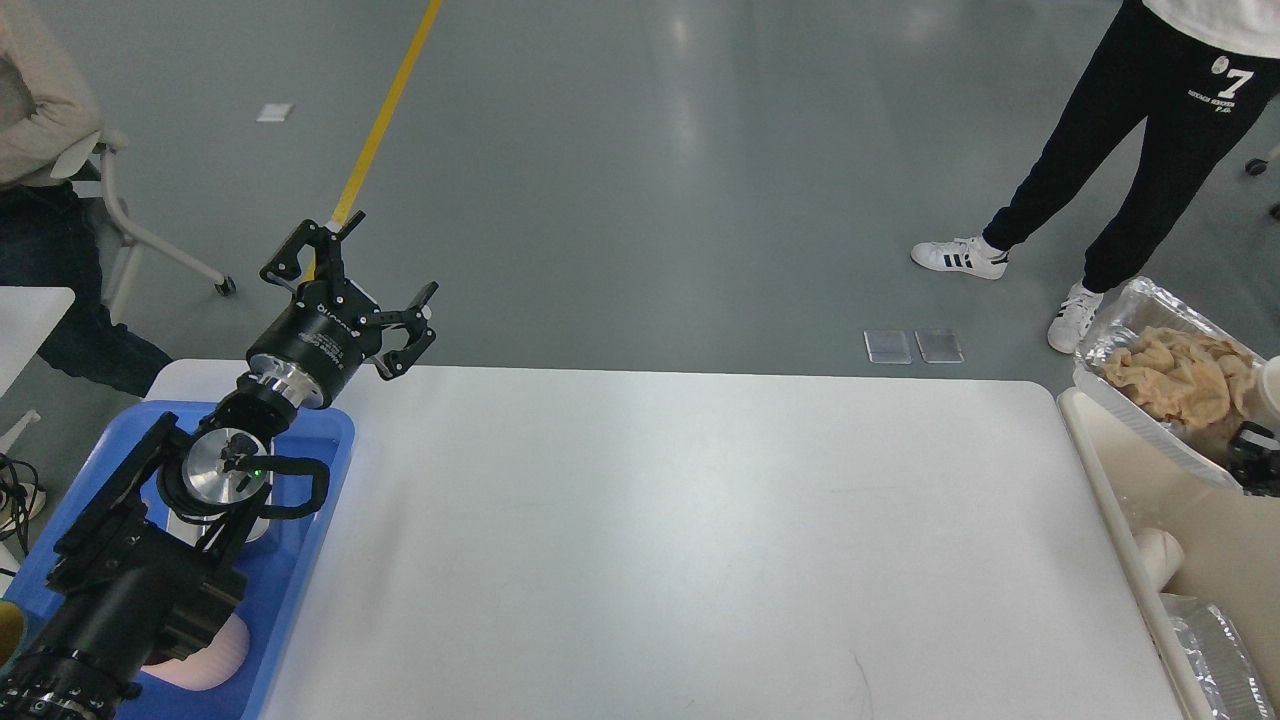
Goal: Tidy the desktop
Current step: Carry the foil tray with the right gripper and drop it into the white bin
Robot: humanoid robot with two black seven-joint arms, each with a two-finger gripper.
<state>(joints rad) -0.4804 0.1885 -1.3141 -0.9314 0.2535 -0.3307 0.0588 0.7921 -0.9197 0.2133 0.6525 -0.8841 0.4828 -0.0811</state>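
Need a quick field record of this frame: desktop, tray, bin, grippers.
desktop: large white rectangular tabletop, rounded corners, bare where visible
tray: blue plastic tray on the left end, under the left arm; contents mostly hidden
bin: beige bin off the right edge, holding a crumpled foil container and a white cup, with tan paper in a foil tray above it
left gripper: open, empty, raised over the far-left corner
right gripper: partly in view at the right edge, by the foil tray
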